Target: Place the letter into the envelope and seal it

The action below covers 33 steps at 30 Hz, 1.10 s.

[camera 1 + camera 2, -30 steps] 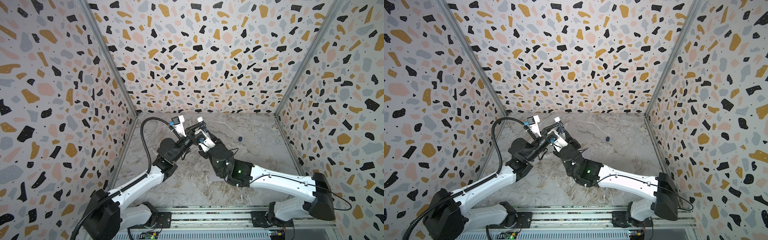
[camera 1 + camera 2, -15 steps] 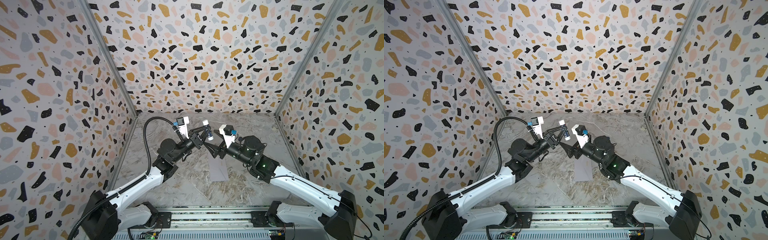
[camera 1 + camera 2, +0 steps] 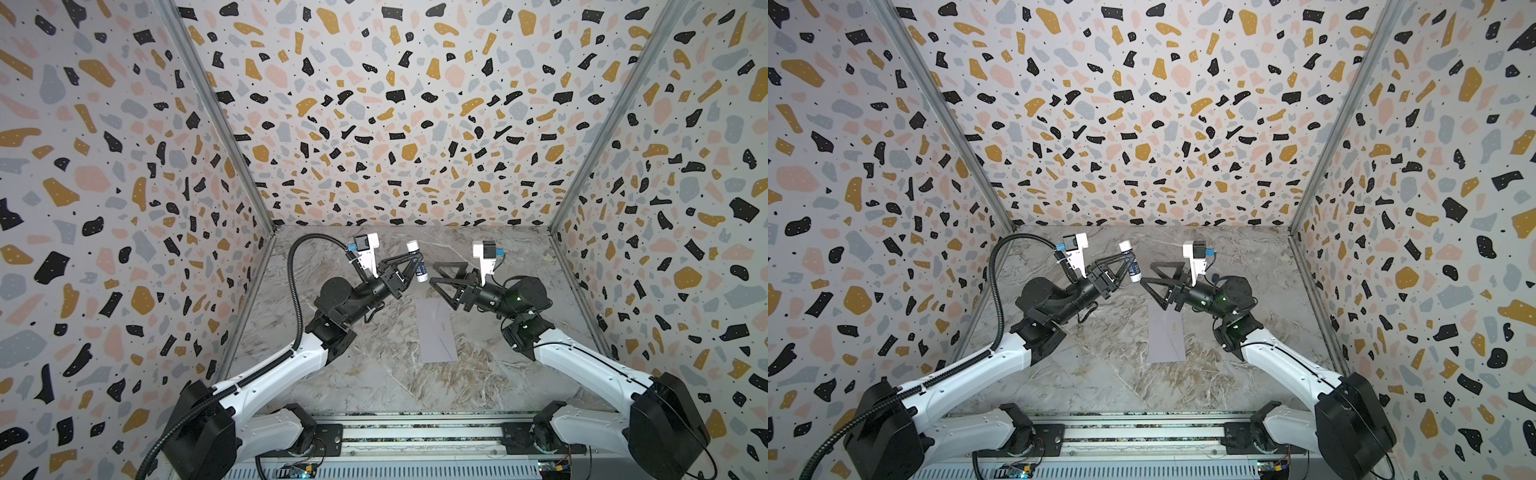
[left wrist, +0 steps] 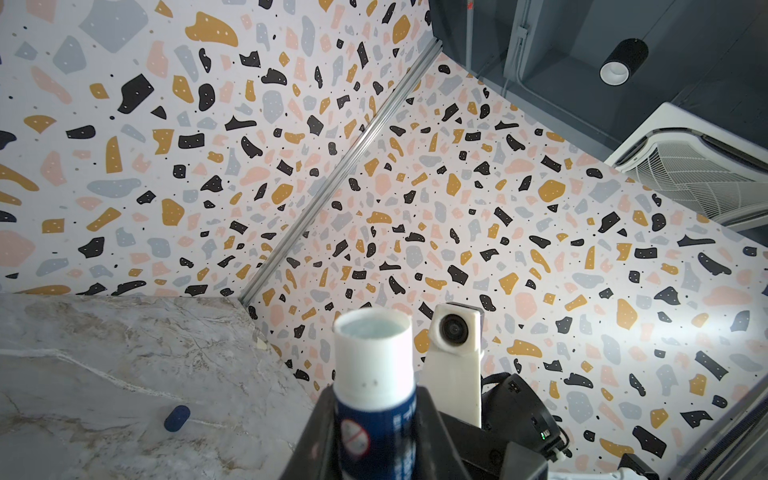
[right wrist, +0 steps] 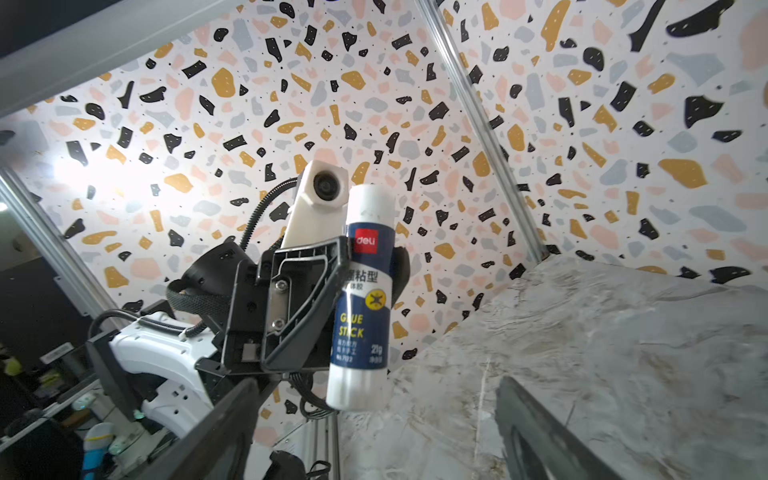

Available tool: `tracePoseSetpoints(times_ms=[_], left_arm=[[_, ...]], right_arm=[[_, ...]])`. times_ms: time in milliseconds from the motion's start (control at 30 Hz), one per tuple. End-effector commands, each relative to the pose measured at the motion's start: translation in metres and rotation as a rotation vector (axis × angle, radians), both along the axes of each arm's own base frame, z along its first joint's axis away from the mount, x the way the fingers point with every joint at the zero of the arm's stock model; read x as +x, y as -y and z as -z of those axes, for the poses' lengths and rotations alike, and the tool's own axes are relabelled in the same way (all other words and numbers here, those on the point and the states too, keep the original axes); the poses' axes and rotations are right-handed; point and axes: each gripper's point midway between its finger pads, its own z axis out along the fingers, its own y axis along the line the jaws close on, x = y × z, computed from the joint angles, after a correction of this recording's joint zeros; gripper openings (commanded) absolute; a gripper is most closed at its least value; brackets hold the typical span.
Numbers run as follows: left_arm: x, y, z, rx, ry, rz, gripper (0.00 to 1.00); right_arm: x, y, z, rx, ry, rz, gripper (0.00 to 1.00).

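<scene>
From where I stand, both top views show the envelope lying flat on the marble counter, near the middle and a little to the right, its far end tucked under the right arm. The letter shows nowhere (my guess is that it already sits inside, though nothing proves it). Above the envelope's far end the two arms face each other: the left fingers are clamped on a glue stick that stands tilted in the air, while the right fingers are spread wide and empty, just beside the stick but not touching it. In the left wrist view the stick rises between the dark fingers with its top open and pale glue showing, and a small blue cap lies alone on the counter well apart from it. In the right wrist view the stick's blue label faces me, gripped at its middle, and the right arm's own two fingers stand far apart with nothing between them. So the sealing step looks to be in hand, with the stick uncapped. Whether the flap is open I cannot tell. Next, I judge, the right fingers must close on the lower end of the stick, likely to twist it, while the left arm keeps holding it up.
</scene>
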Motion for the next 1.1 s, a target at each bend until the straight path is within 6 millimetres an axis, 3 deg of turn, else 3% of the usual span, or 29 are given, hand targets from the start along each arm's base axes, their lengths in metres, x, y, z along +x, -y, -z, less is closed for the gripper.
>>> tracePoseSetpoints(times_ms=[0, 200, 1067], left_arm=[[-0.010, -0.003, -0.024, -0.068, 0.072, 0.025, 0.00], [-0.009, -0.002, -0.023, -0.071, 0.073, 0.026, 0.00], [-0.009, 0.000, -0.021, -0.085, 0.054, 0.043, 0.00]], right_arm=[[-0.019, 0.002, -0.023, 0.111, 0.002, -0.122, 0.87], [-0.019, 0.001, -0.020, 0.169, -0.037, -0.171, 0.76], [-0.006, -0.016, -0.024, 0.194, -0.057, -0.172, 0.51]])
